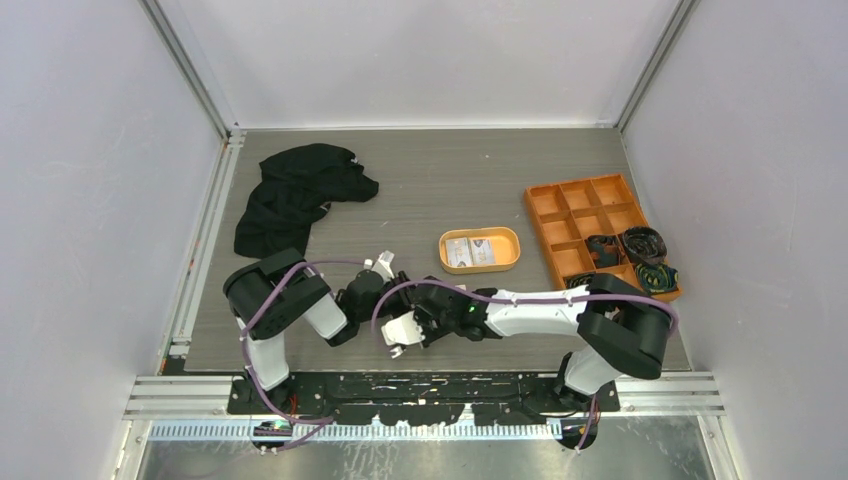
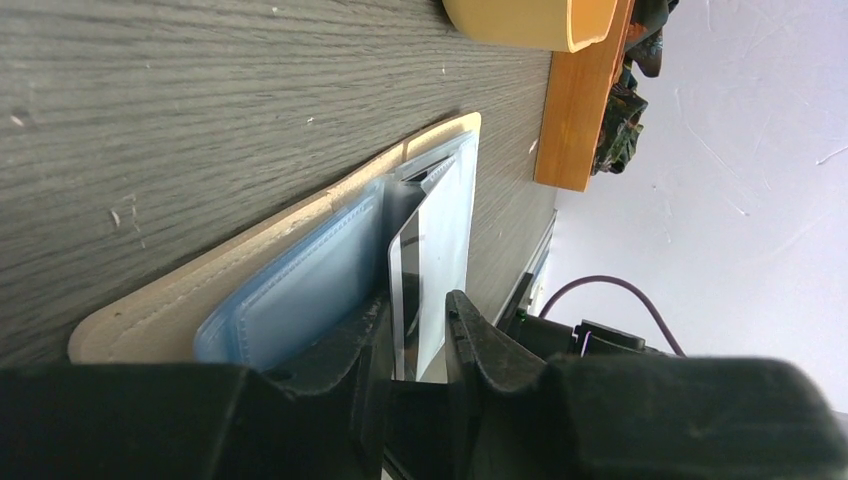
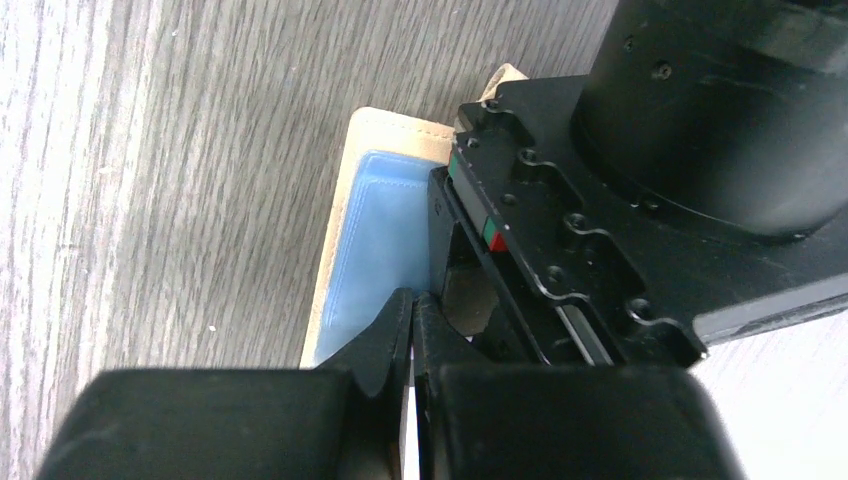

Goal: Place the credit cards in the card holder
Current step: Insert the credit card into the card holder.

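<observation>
Top view: both arms meet at the lower centre of the frame, near the front edge of the table (image 1: 450, 170). The card holder (image 2: 200, 285) lies open there, its beige outer rim flat on the wood and its pale blue clear pockets facing up.

Left wrist view: the left gripper (image 2: 418, 300) has its jaws partly apart. A credit card (image 2: 405, 270), white with a dark stripe, stands on edge in the gap with a pale sheet beside it, both at the holder's pocket side. Whether the fingers (image 2: 365, 340) press on the card or just flank it can't be told.

Right wrist view: the right gripper (image 3: 412, 297) is clamped almost fully closed. Its tips sit at the edge of the blue pocket, and a thin white edge (image 3: 409, 440) is pinched between the fingers. Whether that edge is a card or a pocket sheet can't be told. The left gripper's black body fills the right half of this frame, just beside the right one.

More cards (image 1: 470, 250) lie in an orange oval tray (image 1: 480, 268) at centre right of the top view, just behind the holder. Right of the tray is an orange compartmented box (image 1: 535, 225) with dark items (image 1: 640, 245) in its lower-right cells. A black cloth (image 1: 295, 195) is bunched at the upper left of the table.
</observation>
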Controlling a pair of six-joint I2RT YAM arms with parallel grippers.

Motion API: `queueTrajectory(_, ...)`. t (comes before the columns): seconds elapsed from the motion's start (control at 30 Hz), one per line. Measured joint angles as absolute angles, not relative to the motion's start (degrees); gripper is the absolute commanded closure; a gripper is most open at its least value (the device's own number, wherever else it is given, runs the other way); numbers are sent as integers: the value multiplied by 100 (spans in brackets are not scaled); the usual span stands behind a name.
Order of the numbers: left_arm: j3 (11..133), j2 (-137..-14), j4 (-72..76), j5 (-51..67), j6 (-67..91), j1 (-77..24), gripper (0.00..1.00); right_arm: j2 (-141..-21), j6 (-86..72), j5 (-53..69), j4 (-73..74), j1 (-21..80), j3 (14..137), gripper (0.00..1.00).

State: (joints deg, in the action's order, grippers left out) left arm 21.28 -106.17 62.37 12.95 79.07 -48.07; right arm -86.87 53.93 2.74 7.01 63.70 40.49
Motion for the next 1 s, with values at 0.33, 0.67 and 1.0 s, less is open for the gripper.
queueTrajectory(0.33,2191,-10617,6156,1334,7902,-4762,72,-8560,5570,405,1055,5970,4058,93)
queueTrajectory(0.67,2331,-10606,5948,1391,7878,-4733,71,-8128,5494,843,1892,5369,4095,82)
queueTrajectory(1.0,2316,-9052,4447,1179,6960,-4729,73,-6897,5019,2836,2952,3942,4567,78)
